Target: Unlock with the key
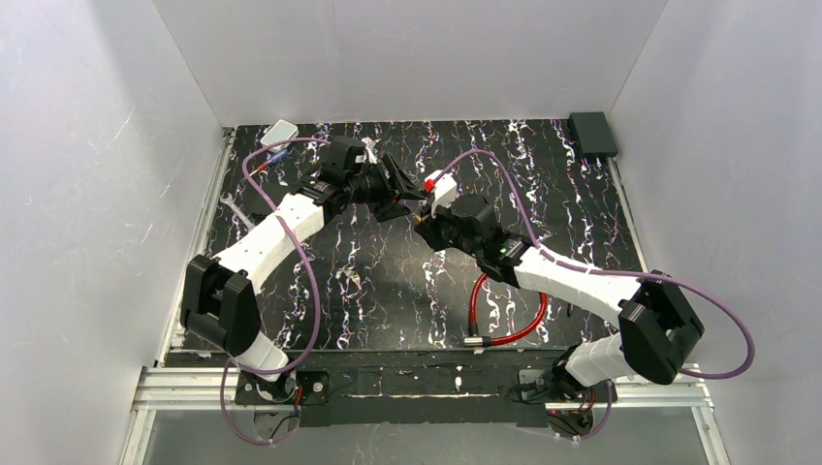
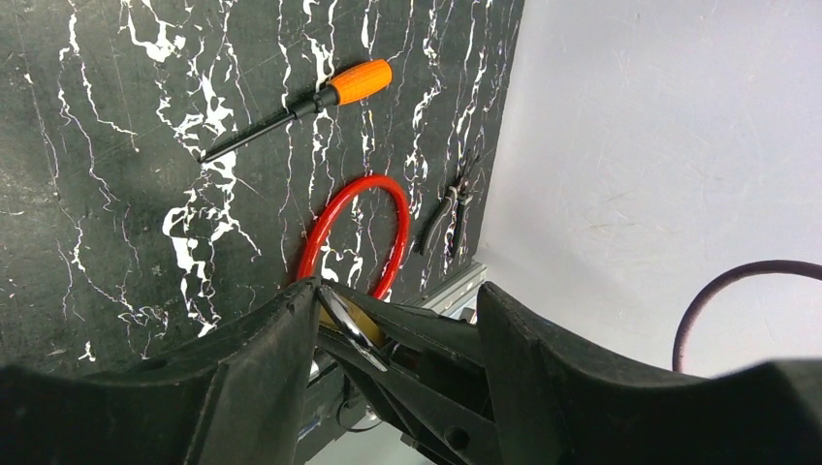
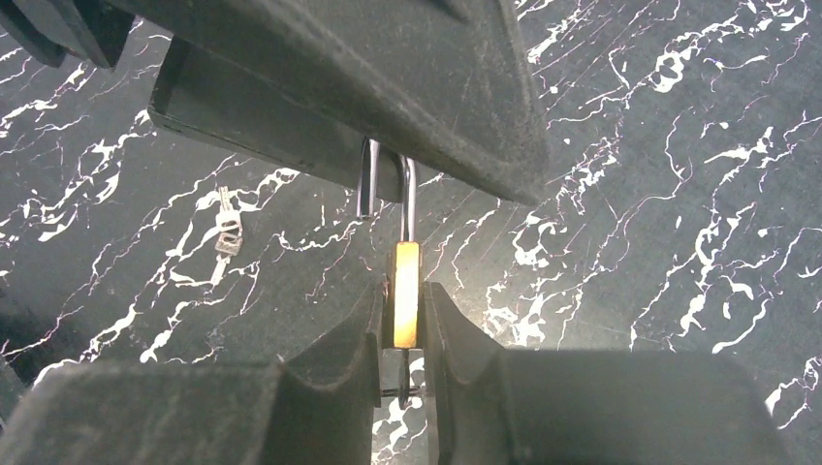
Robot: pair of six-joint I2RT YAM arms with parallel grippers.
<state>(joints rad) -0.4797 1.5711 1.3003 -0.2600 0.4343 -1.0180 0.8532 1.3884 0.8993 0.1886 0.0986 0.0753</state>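
Note:
My right gripper (image 3: pixel 400 302) is shut on a small brass padlock (image 3: pixel 406 291), held edge-on above the table with its steel shackle (image 3: pixel 408 199) pointing away. A thin dark piece (image 3: pixel 400 383) sticks out of the padlock's underside between my fingers. One shackle leg ends short of the body. My left gripper (image 2: pixel 397 291) is open around the shackle (image 2: pixel 344 325), which touches only one finger (image 2: pixel 262 368). A small silver key (image 3: pixel 225 235) lies on the table to the left. In the top view both grippers (image 1: pixel 397 189) (image 1: pixel 424 218) meet mid-table.
An orange-handled screwdriver (image 2: pixel 300 102) with a black shaft lies on the marble top. A red cable loop (image 1: pixel 504 310) sits near the front edge, with dark pliers (image 2: pixel 441 218) beside it. A silver wrench (image 1: pixel 233 205) lies far left, a black box (image 1: pixel 592 134) at the back right corner.

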